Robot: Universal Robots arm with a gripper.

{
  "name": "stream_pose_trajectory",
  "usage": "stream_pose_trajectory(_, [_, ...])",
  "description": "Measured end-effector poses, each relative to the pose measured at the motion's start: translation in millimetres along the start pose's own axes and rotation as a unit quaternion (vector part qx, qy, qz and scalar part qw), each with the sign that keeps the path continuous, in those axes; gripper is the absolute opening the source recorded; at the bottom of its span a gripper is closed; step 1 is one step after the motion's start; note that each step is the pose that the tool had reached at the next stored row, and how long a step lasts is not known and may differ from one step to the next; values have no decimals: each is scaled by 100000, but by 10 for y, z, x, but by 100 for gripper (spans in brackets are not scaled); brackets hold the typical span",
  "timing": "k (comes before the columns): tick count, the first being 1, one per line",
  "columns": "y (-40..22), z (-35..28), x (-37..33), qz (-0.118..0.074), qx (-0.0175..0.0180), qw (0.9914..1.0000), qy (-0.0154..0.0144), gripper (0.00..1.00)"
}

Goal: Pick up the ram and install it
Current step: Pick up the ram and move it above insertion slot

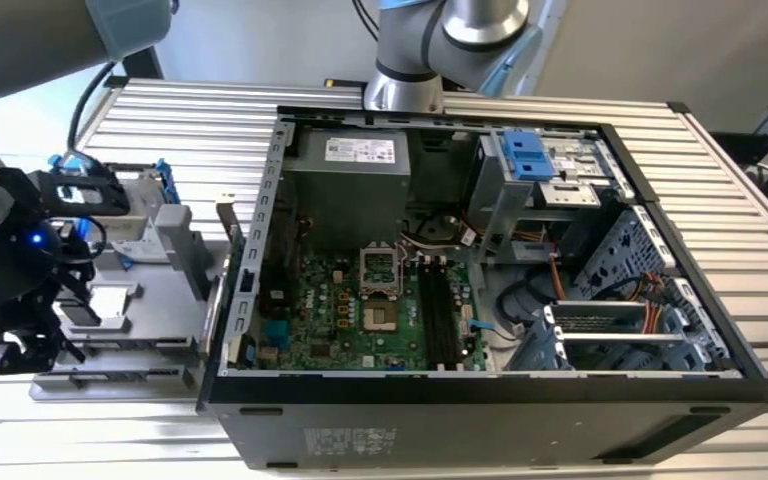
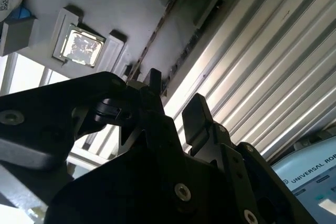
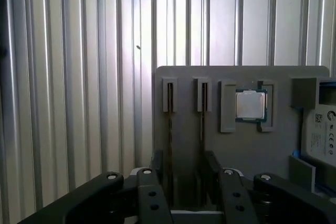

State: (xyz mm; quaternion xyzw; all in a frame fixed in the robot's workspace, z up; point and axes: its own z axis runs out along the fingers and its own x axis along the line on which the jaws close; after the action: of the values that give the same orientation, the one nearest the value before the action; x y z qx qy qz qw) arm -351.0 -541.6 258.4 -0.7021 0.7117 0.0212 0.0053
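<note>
Two ram sticks stand edge-on in slots of a grey holder tray (image 3: 184, 74): one ram (image 3: 169, 124) and a second ram (image 3: 202, 124) beside it. My gripper (image 3: 184, 174) is open above the tray's near end, with one finger (image 3: 156, 167) outside each stick and nothing held. In the second wrist view the gripper (image 2: 174, 103) points at the same ram (image 2: 157, 30), a thin dark bar. In the exterior view the gripper (image 1: 17, 335) hangs over the tray (image 1: 157, 345) at the exterior view's left. The black motherboard slots (image 1: 440, 310) lie inside the open computer case (image 1: 491, 390).
A square silver chip (image 3: 250, 104) sits in the tray beside the ram sticks, with a hard drive (image 3: 320, 137) further along. Ribbed aluminium table (image 3: 79, 77) surrounds the tray. The case's metal walls, drive cage (image 1: 544, 160) and cables crowd the motherboard.
</note>
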Motion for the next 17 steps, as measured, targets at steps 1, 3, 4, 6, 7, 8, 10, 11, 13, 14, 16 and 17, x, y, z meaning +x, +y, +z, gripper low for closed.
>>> stream_pose_trajectory(1, [0, 16, 2, 7, 3, 100000, 57, 100])
stream_pose_trajectory(3, [0, 34, 3, 20, 30, 99998, 576, 100])
stream_pose_trajectory(4, [-1, 41, 4, 27, 95, 99994, 1053, 100])
stream_pose_trajectory(6, [-1, 54, 4, 50, 253, 99980, 1988, 100])
stream_pose_trajectory(7, [-1, 60, 5, 63, 312, 99971, 2407, 100])
stream_pose_trajectory(8, [-1, 66, 5, 73, 351, 99960, 2803, 100])
stream_pose_trajectory(10, [-2, 87, 6, 88, 394, 99939, 3459, 100])
stream_pose_trajectory(11, [-3, 92, 6, 84, 377, 99934, 3614, 100])
stream_pose_trajectory(13, [-2, 91, 7, 84, 332, 99934, 3629, 100])
stream_pose_trajectory(14, [-2, 91, 6, 88, 328, 99934, 3626, 100])
stream_pose_trajectory(16, [-2, 100, 6, 108, 763, 99937, 3472, 100])
stream_pose_trajectory(17, [-2, 102, 6, 116, 1021, 99937, 3411, 100])
